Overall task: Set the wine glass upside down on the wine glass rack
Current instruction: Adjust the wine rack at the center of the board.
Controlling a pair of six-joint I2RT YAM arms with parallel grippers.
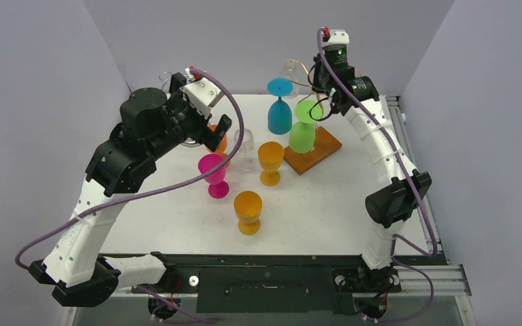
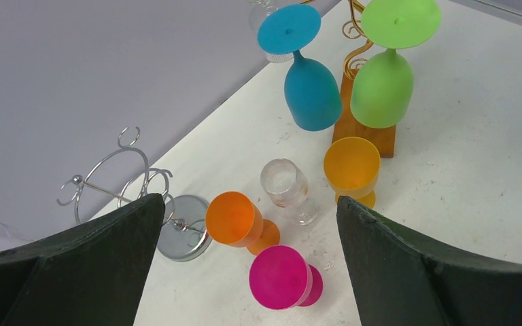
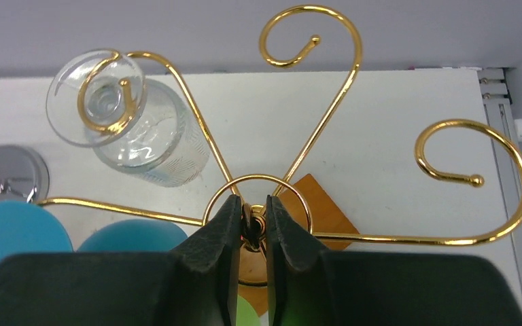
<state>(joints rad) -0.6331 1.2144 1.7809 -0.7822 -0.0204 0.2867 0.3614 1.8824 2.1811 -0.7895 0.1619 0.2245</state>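
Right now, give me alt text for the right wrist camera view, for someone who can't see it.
The right gripper grips the centre post of a gold wire wine glass rack. A clear wine glass hangs upside down from the rack's left curl, and a blue plastic wine glass shows at lower left.

Over on the left, a silver wire stand (image 2: 185, 238) sits upright on its round chrome base, curls of wire looping up and one ball-tipped arm poking sideways. Under it is the white table (image 2: 476, 136), lightly scuffed and speckled. Right behind the stand rises a plain grey wall (image 2: 75, 68). Far across from the stand, a metal rail (image 3: 497, 92) runs along the table's edge.
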